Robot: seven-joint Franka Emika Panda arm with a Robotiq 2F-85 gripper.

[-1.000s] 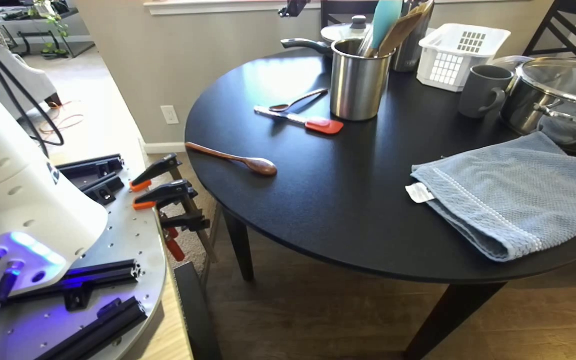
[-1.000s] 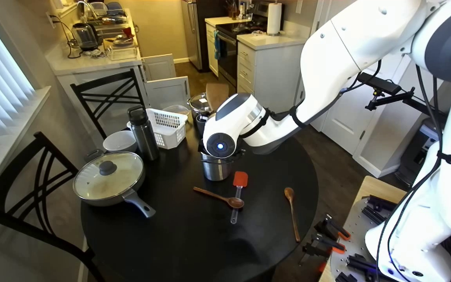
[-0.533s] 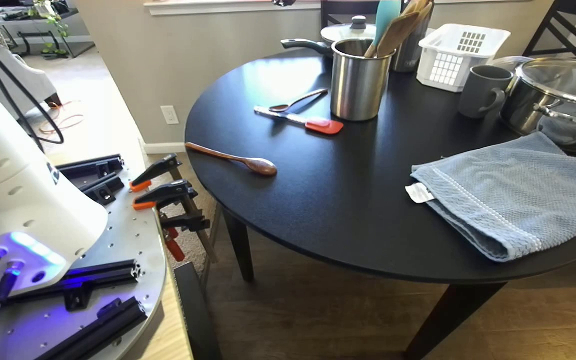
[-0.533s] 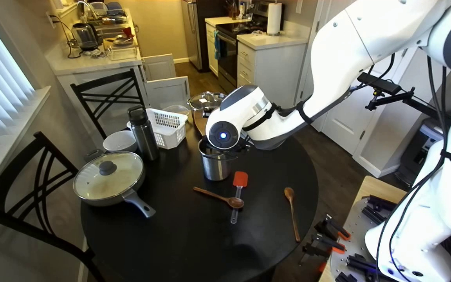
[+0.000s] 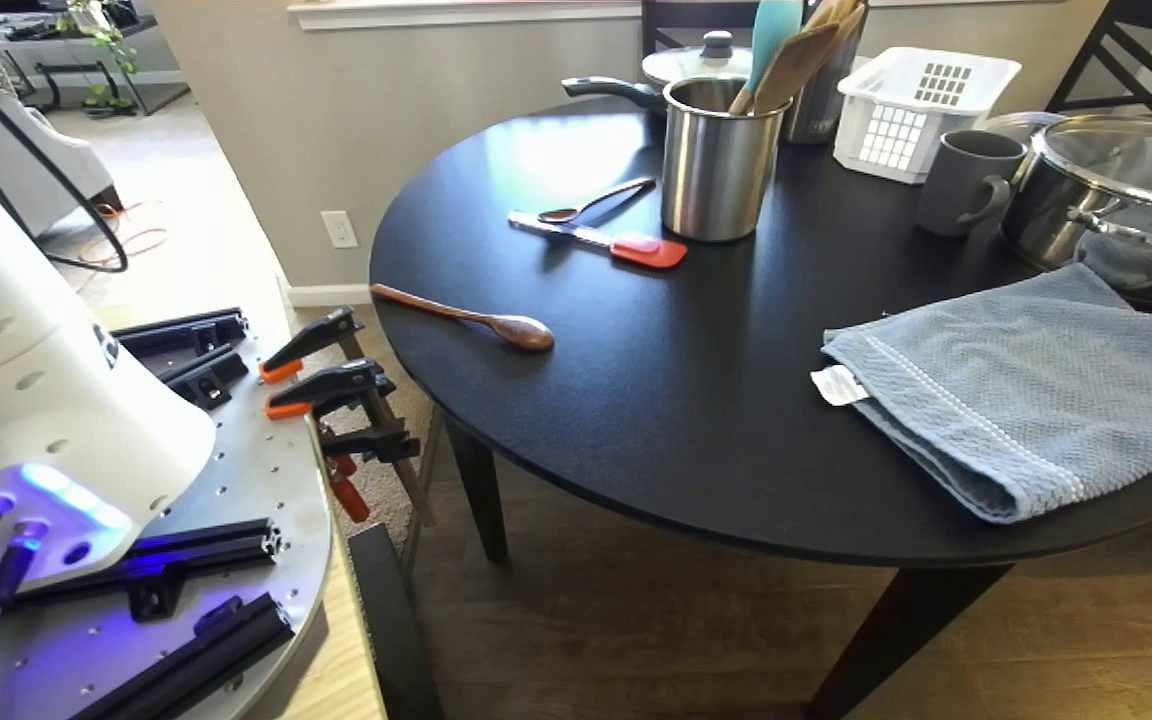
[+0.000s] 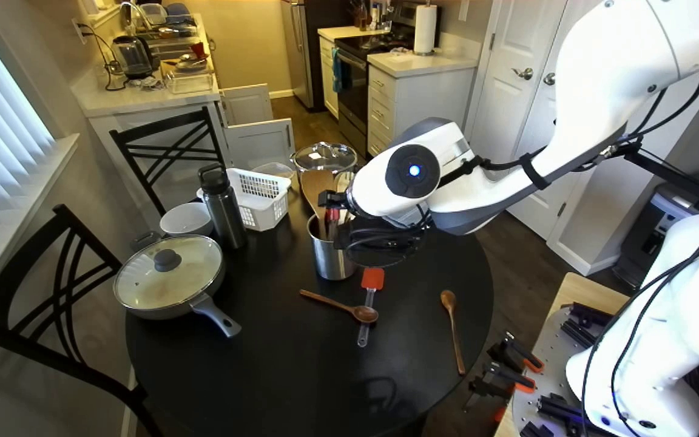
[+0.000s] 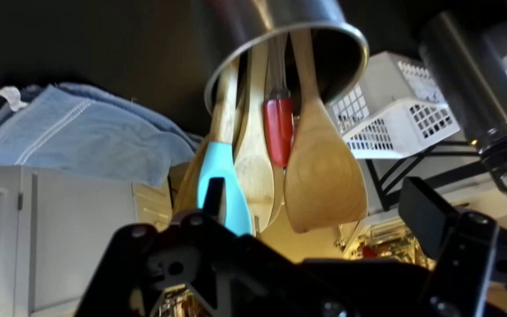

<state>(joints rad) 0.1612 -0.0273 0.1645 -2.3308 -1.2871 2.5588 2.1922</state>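
Observation:
Jaws wide apart, my gripper (image 7: 317, 204) has nothing between its fingers. Ahead of it in the wrist view, a steel canister (image 7: 275, 17) holds several utensils. Among them are a wide wooden spatula (image 7: 324, 176), a turquoise-headed spatula (image 7: 220, 171), a pale wooden utensil (image 7: 255, 180) and a red piece (image 7: 279, 127) on a clear stem. The left finger overlaps the turquoise head in this view; contact cannot be judged. In an exterior view my gripper is beside the canister (image 6: 332, 258), near its rim. It is outside the picture in the exterior view with the canister (image 5: 721, 170) upright.
A red spatula (image 5: 648, 252), a small wooden spoon (image 5: 601, 200) and a longer wooden spoon (image 5: 521, 332) lie on the black table (image 5: 656, 400). Around stand a blue cloth (image 5: 1026, 390), mug (image 5: 966, 180), pot (image 5: 1116, 190), white basket (image 5: 896, 120), flask (image 6: 222, 206) and lidded pan (image 6: 167, 279).
The wide wooden spatula has sunk lower into the canister. My gripper has opened and the arm has drawn back from over the canister, rightward in an exterior view, towards the robot's base.

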